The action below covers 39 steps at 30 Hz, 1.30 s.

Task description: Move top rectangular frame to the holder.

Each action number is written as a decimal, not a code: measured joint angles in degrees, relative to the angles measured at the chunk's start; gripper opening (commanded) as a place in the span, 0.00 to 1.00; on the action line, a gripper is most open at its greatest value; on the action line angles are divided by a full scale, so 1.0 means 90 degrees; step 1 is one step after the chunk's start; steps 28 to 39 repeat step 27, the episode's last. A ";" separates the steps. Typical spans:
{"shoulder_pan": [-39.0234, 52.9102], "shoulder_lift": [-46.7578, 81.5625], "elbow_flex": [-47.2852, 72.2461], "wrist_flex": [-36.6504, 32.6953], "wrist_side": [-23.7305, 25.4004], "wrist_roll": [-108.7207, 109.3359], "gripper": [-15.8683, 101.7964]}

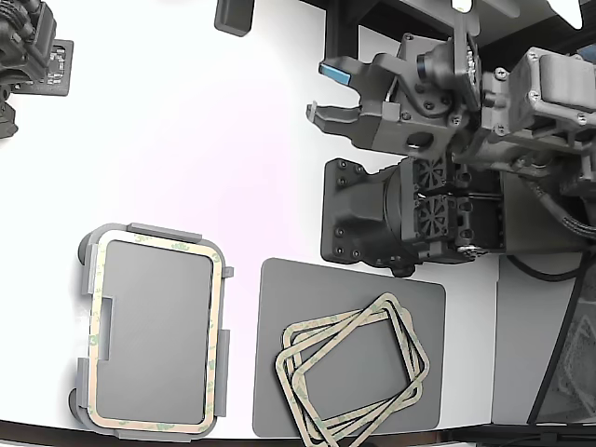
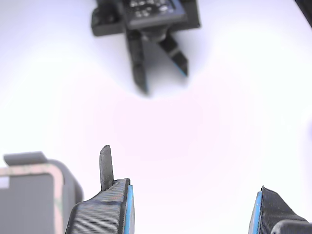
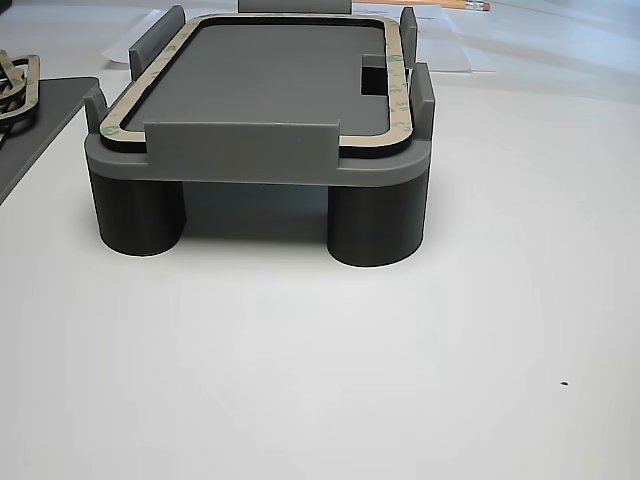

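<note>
The gripper [image 1: 328, 92] is open and holds nothing, up over the bare table. A frame [image 1: 156, 334] already sits in the holder [image 1: 90, 272], down toward the exterior view's left of it. The stack of frames [image 1: 354, 374] lies on the mat [image 1: 279, 289], below the arm in that view.

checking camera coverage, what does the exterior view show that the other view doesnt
Only the exterior view shows the open gripper and the whole dark mat with its full stack of frames. Only the other view shows the round legs under the holder and a pencil behind it. Both show the holder with a beige frame seated inside its edge tabs.
</note>
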 measured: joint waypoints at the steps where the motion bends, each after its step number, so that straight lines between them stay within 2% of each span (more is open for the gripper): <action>1: -0.0010 0.0264 0.0322 -0.0117 -0.0059 -0.0059 0.98; 5: -0.0010 0.1260 0.1504 -0.0439 -0.0156 -0.0127 0.98; 7: -0.0010 0.1562 0.1953 -0.0352 -0.0186 -0.0195 0.98; 12: -0.0010 0.1631 0.2725 -0.0391 -0.0293 -0.0166 0.98; 18: -0.0010 0.1631 0.2744 -0.0410 -0.0107 -0.0068 0.98; 39: -0.0010 0.1631 0.2744 -0.0410 -0.0107 -0.0068 0.98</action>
